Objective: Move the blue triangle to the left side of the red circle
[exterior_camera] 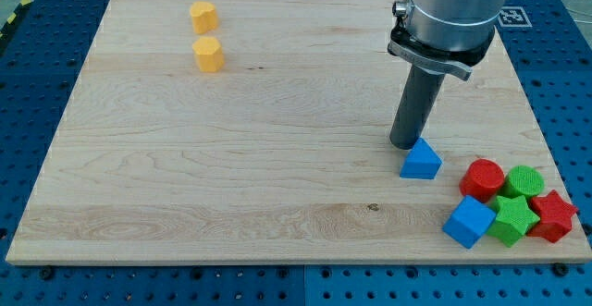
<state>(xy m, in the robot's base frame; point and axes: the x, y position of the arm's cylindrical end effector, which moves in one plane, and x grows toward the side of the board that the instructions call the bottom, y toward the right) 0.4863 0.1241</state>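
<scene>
The arm has no pincer, only a rod, so nothing is being grasped. The tip (405,145) is resting on the surface (231,177) just at the upper-left corner of the blue triangle (422,161), apparently touching it. The triangle is sitting near the red circle (482,178), to its left and slightly above, with a small gap between them. From that corner, a push would be sending the triangle down and to the view's right, toward the circle. The circle is bunched with a green circle (524,182), green star (511,219), red star (552,216) and blue cube (469,222). Two yellow blocks (205,35) are lying far off at the upper left.
</scene>
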